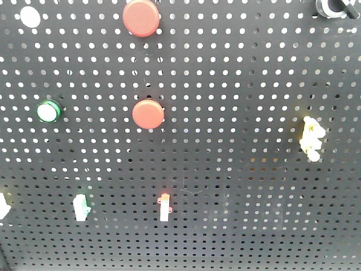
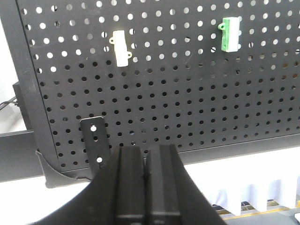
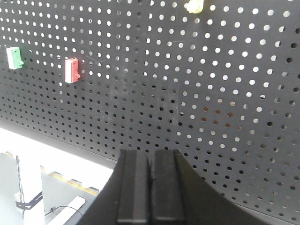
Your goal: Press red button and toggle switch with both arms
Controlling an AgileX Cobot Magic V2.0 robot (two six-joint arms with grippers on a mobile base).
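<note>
The left gripper (image 2: 145,187) has its two black fingers pressed flat together, with only a thin seam between them, and it holds nothing. It points at the lower edge of the black pegboard (image 2: 187,108). Above it and a little to its left sits a cream switch (image 2: 120,48), with its long axis upright. Above and well to its right is a green switch (image 2: 230,34), also upright. Just beside the fingers, to the upper left, a small black bracket (image 2: 95,140) is fixed to the board.

The right gripper (image 3: 150,187) is also closed, finger against finger, with nothing between them. Far up and to its left is a white switch with a red side (image 3: 71,70), standing upright, and further left a white switch with a green side (image 3: 14,57). A yellow part (image 3: 193,6) shows at the top edge, up and slightly to its right; what it is I cannot tell.

In the front view no gripper is seen. Two round red buttons face outward from the board: the upper red button (image 1: 141,17) and the middle red button (image 1: 148,114) below it. Left of the middle one is a round green button (image 1: 47,111). Lower on the board the red-topped toggle switch (image 1: 164,205) stands with its long axis vertical.
</note>
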